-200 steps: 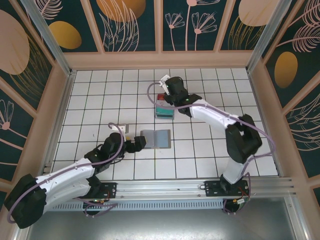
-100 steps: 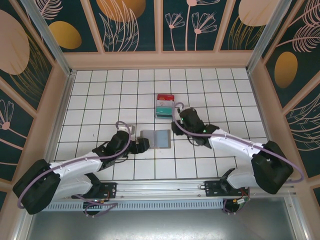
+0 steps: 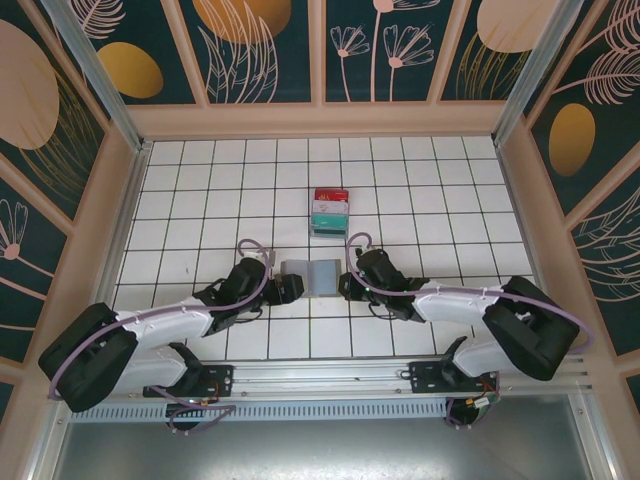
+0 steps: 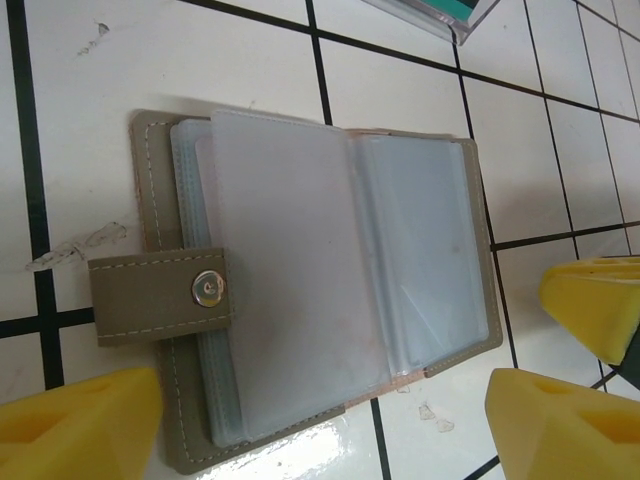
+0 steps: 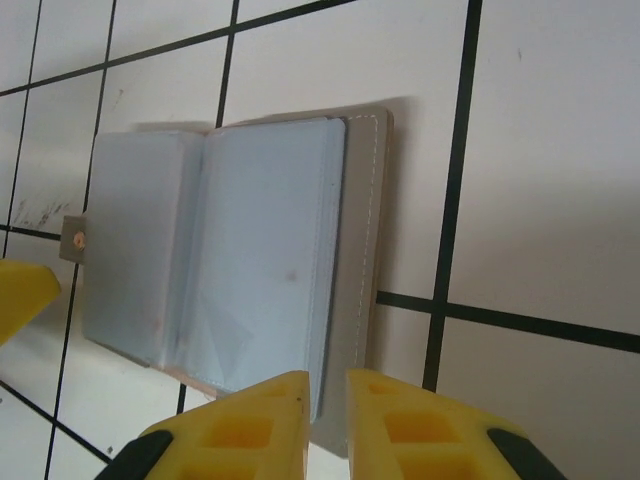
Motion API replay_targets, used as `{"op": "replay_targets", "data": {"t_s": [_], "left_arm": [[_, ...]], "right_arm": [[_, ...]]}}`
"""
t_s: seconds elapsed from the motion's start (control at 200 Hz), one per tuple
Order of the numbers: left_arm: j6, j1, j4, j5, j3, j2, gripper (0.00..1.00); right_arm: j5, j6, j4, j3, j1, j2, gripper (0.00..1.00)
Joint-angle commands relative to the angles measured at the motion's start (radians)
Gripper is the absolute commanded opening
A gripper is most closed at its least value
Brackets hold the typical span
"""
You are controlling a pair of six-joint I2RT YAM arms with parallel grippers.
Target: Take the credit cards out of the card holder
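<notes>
Teal stack (image 4: 440,8) cut off at the top edge, left pincer (image 4: 320,425) fingertips cut off at the bottom.

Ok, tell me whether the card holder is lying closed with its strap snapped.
No: the card holder lies spread open, clear sleeves facing up, its snap strap unfastened at one edge.

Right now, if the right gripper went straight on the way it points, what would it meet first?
Most likely the card holder, at its right edge just ahead of the right gripper; depth is unclear, so they may already touch.
</notes>
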Motion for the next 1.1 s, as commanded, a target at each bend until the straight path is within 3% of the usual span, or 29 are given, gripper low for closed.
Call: {"op": "replay_targets", "data": {"t_s": [0.0, 0.566, 1.096], "left_arm": [[-0.011, -0.009, 0.033, 0.01, 0.034, 0.026, 0.85], [-0.002, -0.016, 0.055, 0.039, 0.068, 0.117, 0.85], [0.014, -0.074, 0.041, 0.032, 0.134, 0.153, 0.85]], "right_arm": [[-0.01, 0.042, 0.083, -0.006, 0.008, 0.04, 0.18], [-0.009, 0.062, 0.091, 0.017, 0.018, 0.149, 0.21], [-0.008, 0.068, 0.089, 0.031, 0.036, 0.177, 0.21]]}}
